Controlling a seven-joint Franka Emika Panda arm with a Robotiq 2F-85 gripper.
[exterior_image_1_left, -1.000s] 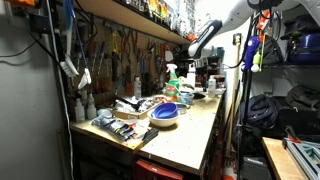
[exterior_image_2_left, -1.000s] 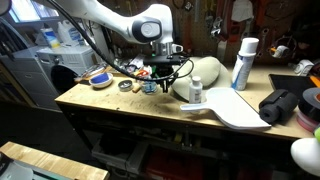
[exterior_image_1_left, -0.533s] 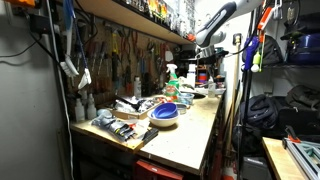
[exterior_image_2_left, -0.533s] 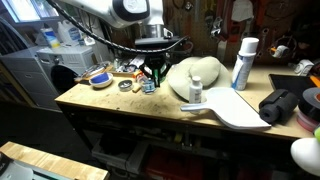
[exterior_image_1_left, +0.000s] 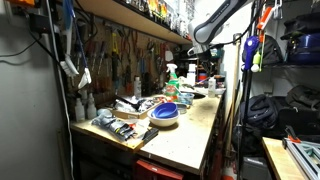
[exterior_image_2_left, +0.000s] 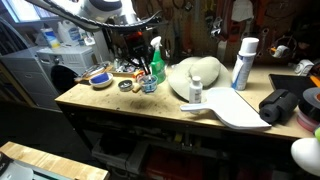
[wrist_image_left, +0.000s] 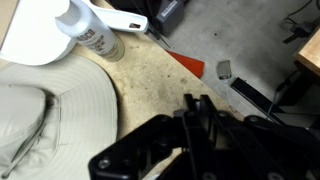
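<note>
Pincer (exterior_image_2_left: 132, 48) is hanging high over the surface (exterior_image_2_left: 100, 100). In the wrist view the fingers look pinched together, most likely with something thin in them. The hat (exterior_image_2_left: 195, 75) lies flat, down and to its right, with a green spray bottle (exterior_image_2_left: 157, 62) standing between them.

In the wrist view my claw (wrist_image_left: 196, 108) was a dark blur along the bottom edge, and I couldn't tell whether its jaws were parted. The hat (wrist_image_left: 50, 110) ran off the left edge, and the white bottle (wrist_image_left: 85, 25) lost its top to the upper edge. In an exterior view the arm (exterior_image_2_left: 105, 8) was cut off at the top. In an exterior view the clutter at the far end of the worktop (exterior_image_1_left: 190, 135) was too small to make out.
</note>
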